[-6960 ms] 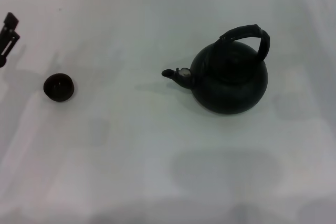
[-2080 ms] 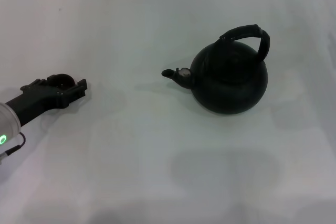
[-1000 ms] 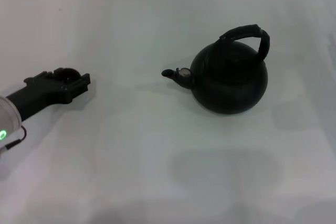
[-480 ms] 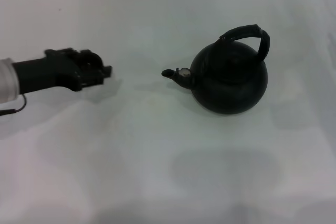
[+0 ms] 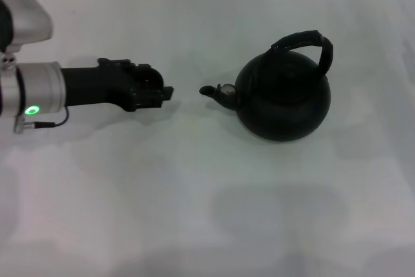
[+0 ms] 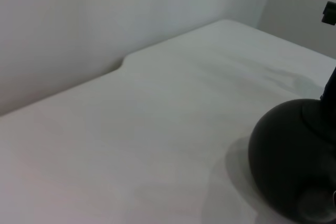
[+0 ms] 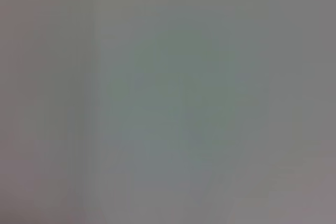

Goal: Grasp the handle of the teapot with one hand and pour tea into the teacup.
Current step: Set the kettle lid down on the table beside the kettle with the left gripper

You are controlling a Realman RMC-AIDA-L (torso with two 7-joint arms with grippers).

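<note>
Left gripper (image 5: pixel 157 92) carried teacup (image 5: pixel 150 80) closer to teapot (image 5: pixel 283 95) spout, clamped on cup, off table (image 5: pixel 194 192)

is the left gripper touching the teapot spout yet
Apart. The head view shows bare white table between the left gripper and the spout of the teapot.

A broad, plain white tabletop (image 5: pixel 194 192) fills the head view — soft grey shadows lie across it. Behind its far edge rises a pale wall (image 6: pixel 105 14).
</note>
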